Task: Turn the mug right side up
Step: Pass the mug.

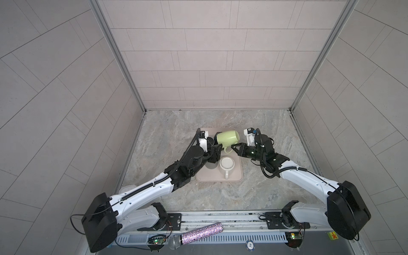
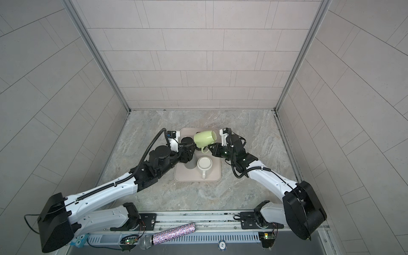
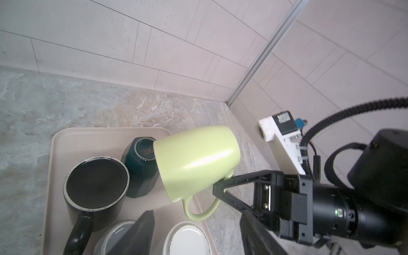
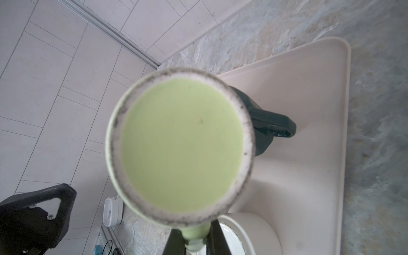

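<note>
Green mug (image 1: 227, 138) sideways, right end effector (image 3: 217, 189) pinching handle (image 3: 198, 213); left end effector (image 1: 216, 149) wide.

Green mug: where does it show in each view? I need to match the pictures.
In a top view: green mug on its side in the air over the beige tray, far half.
In a top view: mug in the same place over the tray.
Left wrist: mug at centre, handle pinched by the right claw.
Right wrist: mug fills the centre, base toward the camera.
Shared landmark: the tray.
</note>
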Tool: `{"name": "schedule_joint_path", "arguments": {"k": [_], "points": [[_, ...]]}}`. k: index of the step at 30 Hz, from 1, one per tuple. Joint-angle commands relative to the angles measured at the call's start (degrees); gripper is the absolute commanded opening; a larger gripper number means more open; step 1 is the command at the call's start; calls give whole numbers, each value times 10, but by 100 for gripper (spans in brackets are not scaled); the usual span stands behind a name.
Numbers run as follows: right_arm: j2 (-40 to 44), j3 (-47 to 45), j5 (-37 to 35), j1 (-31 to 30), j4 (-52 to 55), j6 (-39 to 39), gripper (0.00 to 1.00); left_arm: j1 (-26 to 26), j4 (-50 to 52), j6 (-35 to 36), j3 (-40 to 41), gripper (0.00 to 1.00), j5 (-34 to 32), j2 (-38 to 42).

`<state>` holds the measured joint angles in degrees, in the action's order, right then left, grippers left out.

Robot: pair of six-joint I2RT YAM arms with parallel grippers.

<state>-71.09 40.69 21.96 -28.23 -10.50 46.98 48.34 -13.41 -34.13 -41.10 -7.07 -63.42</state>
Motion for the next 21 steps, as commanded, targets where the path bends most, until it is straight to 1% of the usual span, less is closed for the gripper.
{"name": "schedule_joint_path", "arguments": {"k": [1, 2, 6, 8, 11, 15, 21], "points": [[33, -1, -28, -1, -113, -4, 0, -10, -39, -71, 6, 67, 46, 2], [36, -4, -33, -1, -122, -3, 0, -14, -54, -93, 9, 67, 54, -2], [39, -10, -35, 0, -155, -1, 0, -29, -112, -121, 15, 67, 110, -38], [40, -12, -29, 2, -164, 0, 0, -35, -129, -122, 14, 67, 137, -55], [47, -13, -26, 10, -170, -1, 0, -47, -132, -121, 16, 66, 166, -65], [49, -11, -6, 22, -182, -4, 0, -63, -138, -119, 14, 64, 203, -76], [49, -10, 23, 25, -198, -8, 0, -102, -140, -113, -12, 63, 300, -116]]}}
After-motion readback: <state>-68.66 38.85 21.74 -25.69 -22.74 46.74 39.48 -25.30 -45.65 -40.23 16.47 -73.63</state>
